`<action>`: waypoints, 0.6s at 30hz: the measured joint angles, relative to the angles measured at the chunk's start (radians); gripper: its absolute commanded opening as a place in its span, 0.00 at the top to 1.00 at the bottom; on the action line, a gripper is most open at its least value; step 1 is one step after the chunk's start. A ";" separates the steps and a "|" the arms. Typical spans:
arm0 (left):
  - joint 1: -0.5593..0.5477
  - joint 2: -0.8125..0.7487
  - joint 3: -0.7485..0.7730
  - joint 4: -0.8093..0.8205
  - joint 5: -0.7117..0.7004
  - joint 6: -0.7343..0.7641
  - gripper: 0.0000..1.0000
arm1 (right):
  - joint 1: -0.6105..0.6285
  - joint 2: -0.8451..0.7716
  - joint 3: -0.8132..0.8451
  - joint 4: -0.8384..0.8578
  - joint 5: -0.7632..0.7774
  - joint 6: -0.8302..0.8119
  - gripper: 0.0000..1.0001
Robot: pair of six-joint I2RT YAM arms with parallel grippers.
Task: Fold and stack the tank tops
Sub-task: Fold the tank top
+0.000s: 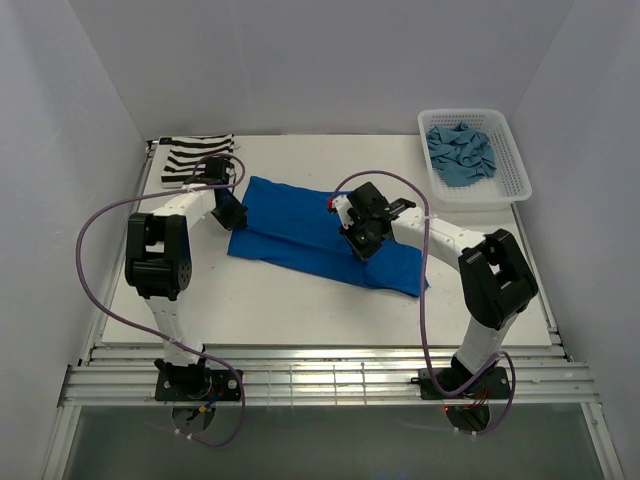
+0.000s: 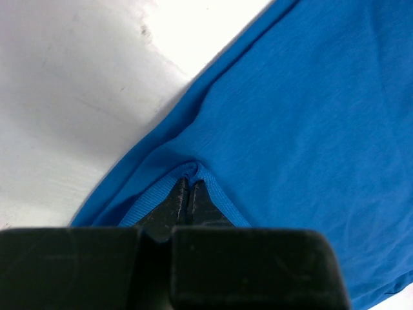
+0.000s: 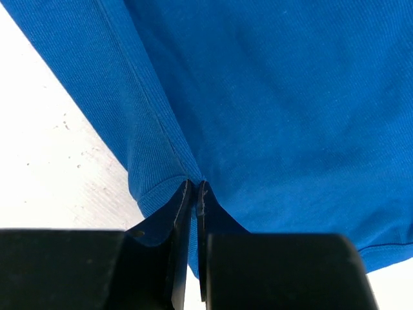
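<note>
A royal blue tank top point(image 1: 315, 237) lies spread in a long strip across the middle of the table. My left gripper point(image 1: 232, 213) is at its left end, shut on a ribbed hem edge of the blue top point(image 2: 303, 116); the left gripper point(image 2: 187, 184) pinches that hem between its tips. My right gripper point(image 1: 357, 243) is over the right half of the blue top point(image 3: 271, 97), and the right gripper point(image 3: 193, 187) is shut on a fold of the cloth. A striped black-and-white tank top point(image 1: 195, 158) lies folded at the back left. A teal tank top point(image 1: 462, 153) is bunched in the basket.
A white lattice basket point(image 1: 500, 190) stands at the back right corner. White walls close in the table on the left, back and right. A slotted metal rail point(image 1: 320, 378) runs along the near edge by the arm bases.
</note>
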 measured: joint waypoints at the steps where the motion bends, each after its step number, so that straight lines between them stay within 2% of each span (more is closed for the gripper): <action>1: -0.003 0.008 0.011 0.002 -0.002 0.005 1.00 | -0.004 0.007 0.005 0.000 0.000 0.000 0.92; 11: -0.013 0.064 0.087 -0.010 -0.029 0.029 1.00 | -0.032 0.044 0.025 0.000 0.000 0.000 0.92; 14: -0.016 0.090 0.104 -0.012 -0.034 0.037 0.87 | -0.035 0.058 0.038 0.001 0.001 0.000 0.92; 15: -0.017 0.097 0.107 -0.016 -0.037 0.038 0.79 | -0.037 0.067 0.044 0.002 0.002 0.000 0.88; 16: -0.018 0.102 0.109 -0.019 -0.039 0.041 0.75 | -0.037 0.077 0.051 0.002 0.005 0.000 0.87; 18: -0.019 0.105 0.119 -0.029 -0.042 0.046 0.66 | -0.039 0.100 0.061 0.003 0.014 0.002 0.75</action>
